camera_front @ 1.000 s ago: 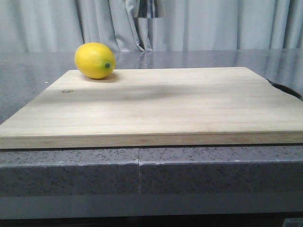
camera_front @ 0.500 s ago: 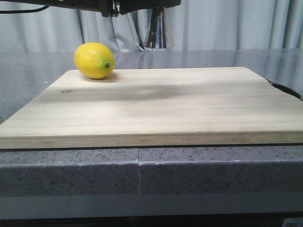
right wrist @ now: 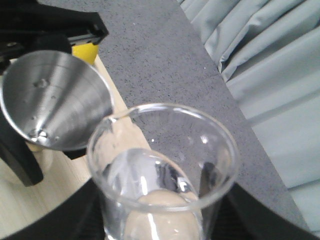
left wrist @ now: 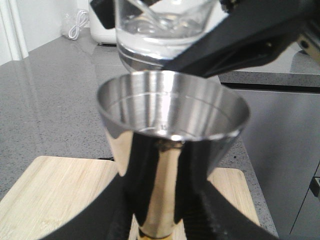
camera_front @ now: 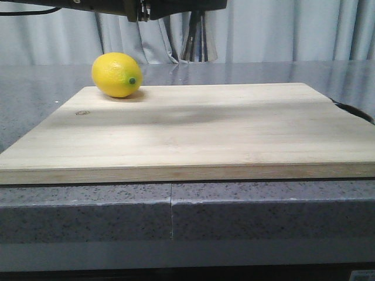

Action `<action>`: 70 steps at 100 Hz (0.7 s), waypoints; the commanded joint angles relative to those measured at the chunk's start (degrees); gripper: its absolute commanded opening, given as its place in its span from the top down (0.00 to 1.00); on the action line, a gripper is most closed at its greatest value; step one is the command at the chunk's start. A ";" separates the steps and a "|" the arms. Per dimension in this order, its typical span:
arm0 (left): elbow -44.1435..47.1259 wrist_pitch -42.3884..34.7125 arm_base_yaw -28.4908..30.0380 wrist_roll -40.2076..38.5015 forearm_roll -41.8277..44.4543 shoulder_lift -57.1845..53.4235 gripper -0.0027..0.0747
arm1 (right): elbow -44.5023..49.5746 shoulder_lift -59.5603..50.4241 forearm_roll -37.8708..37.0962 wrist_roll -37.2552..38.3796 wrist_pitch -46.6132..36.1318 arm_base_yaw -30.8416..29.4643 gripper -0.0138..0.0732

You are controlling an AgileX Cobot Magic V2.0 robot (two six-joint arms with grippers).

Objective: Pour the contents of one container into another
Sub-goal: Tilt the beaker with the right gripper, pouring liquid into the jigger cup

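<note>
The steel jigger (left wrist: 170, 150) is held up in the air, my left gripper (left wrist: 157, 220) shut round its narrow waist. A few drops cling inside its upper cone (right wrist: 52, 100). In the front view only its lower cone (camera_front: 198, 41) hangs below the black left arm at the top edge. The clear glass beaker (right wrist: 162, 170) sits between the black fingers of my right gripper (right wrist: 160, 220), which is shut on it. Its pouring lip (right wrist: 114, 119) is right at the jigger's rim. The beaker (left wrist: 160, 30) hangs just above and behind that rim, with clear liquid in its bottom.
A yellow lemon (camera_front: 117, 74) lies at the far left of a large wooden cutting board (camera_front: 193, 134) on the grey speckled counter (camera_front: 234, 211). A dark object (camera_front: 353, 111) pokes out past the board's right edge. Grey curtains hang behind.
The left arm with the jigger has come down into the top of the front view, then shifted slightly. The lemon and board have not moved.
</note>
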 commanded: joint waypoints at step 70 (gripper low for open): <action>-1.40 6.00 -0.44 -0.32 -4.35 -2.50 0.72 | -2.18 -0.61 -11.30 -3.75 -13.15 1.04 0.53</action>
